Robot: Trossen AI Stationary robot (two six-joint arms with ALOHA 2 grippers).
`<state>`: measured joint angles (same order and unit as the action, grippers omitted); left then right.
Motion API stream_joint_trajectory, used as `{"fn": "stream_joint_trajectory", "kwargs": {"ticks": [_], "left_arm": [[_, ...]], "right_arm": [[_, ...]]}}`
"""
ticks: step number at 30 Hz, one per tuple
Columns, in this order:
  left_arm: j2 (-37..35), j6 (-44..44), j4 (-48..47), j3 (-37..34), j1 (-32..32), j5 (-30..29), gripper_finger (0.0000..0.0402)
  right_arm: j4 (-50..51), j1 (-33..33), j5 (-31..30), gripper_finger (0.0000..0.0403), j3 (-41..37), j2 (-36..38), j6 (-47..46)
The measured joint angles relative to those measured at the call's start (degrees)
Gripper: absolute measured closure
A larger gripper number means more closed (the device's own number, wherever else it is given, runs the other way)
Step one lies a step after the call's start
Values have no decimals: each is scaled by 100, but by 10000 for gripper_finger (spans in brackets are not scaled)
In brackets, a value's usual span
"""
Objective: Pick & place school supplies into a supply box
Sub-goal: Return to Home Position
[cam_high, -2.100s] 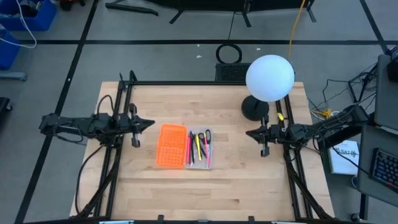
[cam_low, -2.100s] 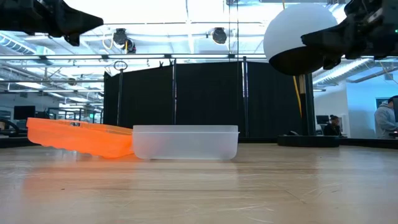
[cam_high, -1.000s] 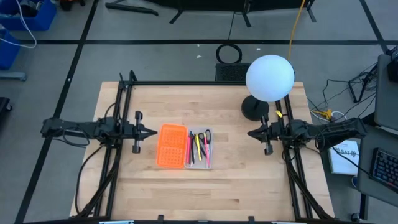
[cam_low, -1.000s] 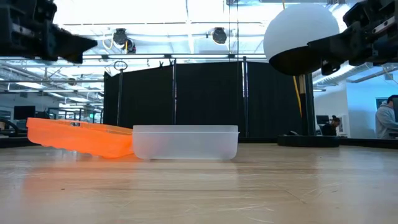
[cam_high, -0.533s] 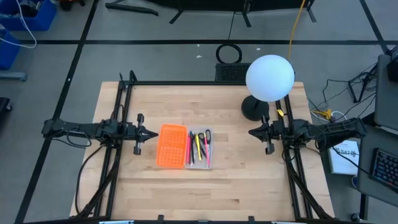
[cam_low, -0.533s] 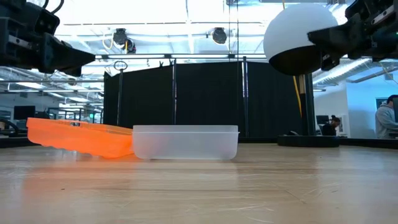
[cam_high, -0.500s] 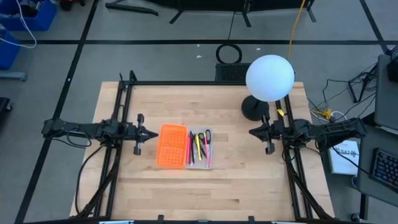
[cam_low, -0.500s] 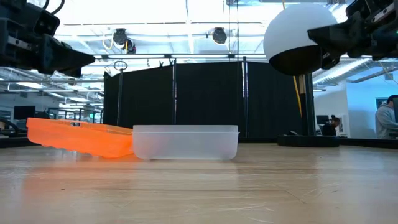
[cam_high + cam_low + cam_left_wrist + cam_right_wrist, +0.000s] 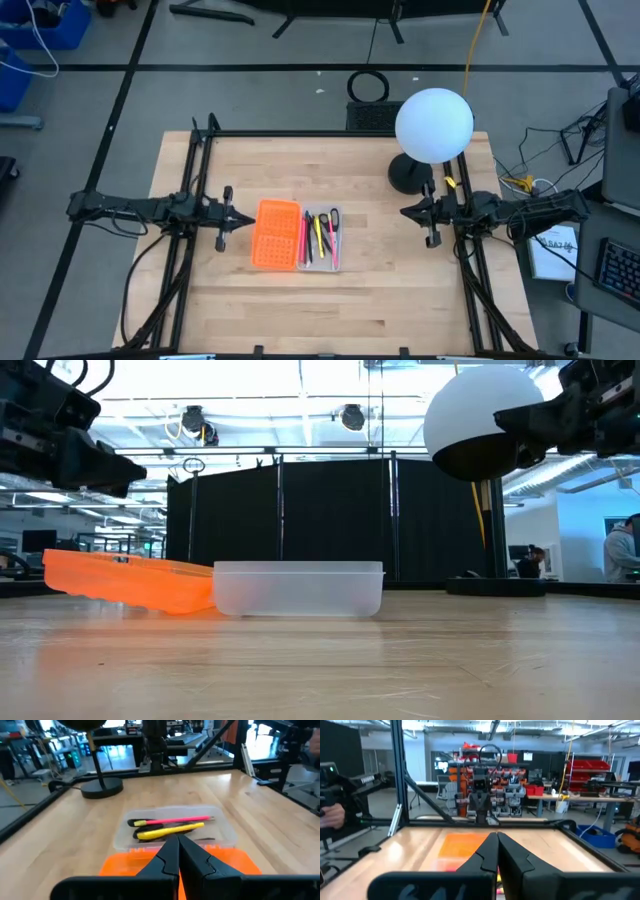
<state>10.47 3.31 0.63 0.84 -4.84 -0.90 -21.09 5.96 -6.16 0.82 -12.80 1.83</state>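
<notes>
My left gripper hovers close at nine o'clock of the supply box, jaws pressed together on nothing. My right gripper hangs well off at three o'clock, jaws likewise together and empty. The box lies open mid-table, and in its clear half rest the school supplies, among them a pink pen and a yellow pen.

I count one supply box, one scissors, at least one pink pen and one yellow pen, two tools: left tool, right tool.
</notes>
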Motion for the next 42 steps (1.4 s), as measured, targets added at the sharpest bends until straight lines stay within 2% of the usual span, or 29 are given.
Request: {"fn": "stream_joint_trajectory", "kwargs": {"ticks": [7,19,42], "left_arm": [[111,15,11,-2,0,30,396],[115,-42,220,-28,0,-2,349],[115,-61,293,-28,-1,2,350]], "right_arm": [[388,0,-11,403,2,-13,46],[230,0,13,403,2,-11,80],[233,0,24,403,2,-11,39]]}}
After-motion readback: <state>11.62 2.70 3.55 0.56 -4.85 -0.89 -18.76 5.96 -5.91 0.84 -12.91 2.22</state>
